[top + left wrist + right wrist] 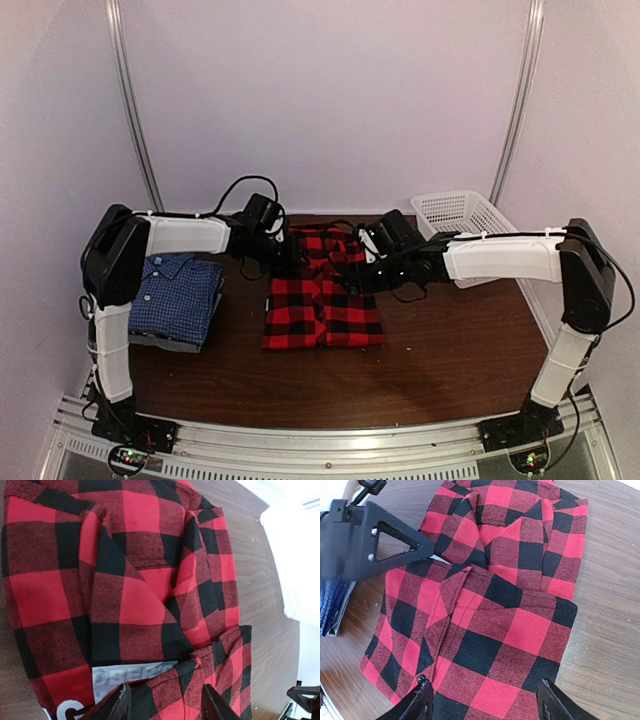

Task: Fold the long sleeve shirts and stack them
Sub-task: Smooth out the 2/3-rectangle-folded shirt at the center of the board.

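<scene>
Red-and-black plaid shirt [322,300] sits mid-counter [430,370], folded to a rough rectangle with the collar end toward the far side. The button placket runs down the front. Folds are lumpy near the collar, and my left wrist view shows a grey neck label [132,680]. Left gripper [167,707] is at the collar end, jaws about half apart with a ridge of plaid between them; I see no pinch. Right gripper [487,705] hovers over the plaid, jaws wide, nothing held. Blue checked shirt [180,290] is folded at counter left, on top of a grey shirt [160,341].
</scene>
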### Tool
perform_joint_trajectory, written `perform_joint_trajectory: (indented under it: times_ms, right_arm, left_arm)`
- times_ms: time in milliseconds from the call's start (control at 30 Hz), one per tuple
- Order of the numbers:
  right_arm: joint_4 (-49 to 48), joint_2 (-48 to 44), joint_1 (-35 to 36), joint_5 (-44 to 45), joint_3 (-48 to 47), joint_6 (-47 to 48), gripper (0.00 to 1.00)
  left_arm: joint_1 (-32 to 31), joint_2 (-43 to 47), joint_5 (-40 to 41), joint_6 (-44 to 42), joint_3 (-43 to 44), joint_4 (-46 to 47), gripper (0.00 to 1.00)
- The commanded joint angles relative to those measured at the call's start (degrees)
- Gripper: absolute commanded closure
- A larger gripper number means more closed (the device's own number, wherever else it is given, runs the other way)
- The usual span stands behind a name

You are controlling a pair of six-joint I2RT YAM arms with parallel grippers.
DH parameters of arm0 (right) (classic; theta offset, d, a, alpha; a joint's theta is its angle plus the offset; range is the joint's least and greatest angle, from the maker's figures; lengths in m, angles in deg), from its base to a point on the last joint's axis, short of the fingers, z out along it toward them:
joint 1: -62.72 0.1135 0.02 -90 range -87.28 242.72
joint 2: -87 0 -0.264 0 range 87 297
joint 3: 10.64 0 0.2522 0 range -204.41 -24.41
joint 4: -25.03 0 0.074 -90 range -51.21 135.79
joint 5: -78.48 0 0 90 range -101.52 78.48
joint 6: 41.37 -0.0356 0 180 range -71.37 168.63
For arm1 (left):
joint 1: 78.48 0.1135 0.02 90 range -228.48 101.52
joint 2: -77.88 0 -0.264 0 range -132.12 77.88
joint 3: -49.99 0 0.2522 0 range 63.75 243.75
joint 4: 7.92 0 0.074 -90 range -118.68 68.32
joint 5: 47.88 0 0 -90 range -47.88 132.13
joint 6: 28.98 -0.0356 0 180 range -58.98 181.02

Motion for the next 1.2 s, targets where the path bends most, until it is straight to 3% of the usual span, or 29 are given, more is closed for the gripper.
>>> perform_joint_trajectory:
  times_ms: [0, 133, 300, 567, 700, 867, 1167]
  right_arm:
    - [-1.16, 1.94, 1.25, 1.01, -3.44, -0.13, 0.28]
    - [-0.44, 6.21, 2.21, 1.04, -8.44, 0.79, 0.29]
    - [0.61, 12.87, 2.52, 1.45, -15.54, 1.9, 0.39]
    - [6.91, 26.05, 2.32, 6.58, -29.74, 4.66, 0.47]
    - [9.1, 31.81, 1.78, 7.64, -34.56, 5.28, 0.48]
    - [10.33, 35.26, 1.31, 7.17, -36.64, 5.3, 0.45]
    - [10.49, 30.1, 1.25, 6.29, -35.1, 5.85, 0.39]
  left_arm:
    - [1.42, 0.78, 0.27, -2.93, 3.82, -3.04, 0.5]
    - [2.98, 5.27, 1.66, -2.56, 0.56, -3.39, 0.51]
    - [4.33, 11.89, 1.94, -1.97, -7.35, -1.56, 0.56]
    - [4.33, 13.21, -2.03, -1.73, -15.16, 1.79, 0.77]
    - [4.33, 10.59, -3.36, -1.73, -14.81, 3.17, 0.84]
    - [4.41, 5.24, -3.91, -2.65, -11.01, 3.06, 0.84]
    - [6.39, -0.45, -0.76, -2.78, -7.87, 0.74, 0.84]
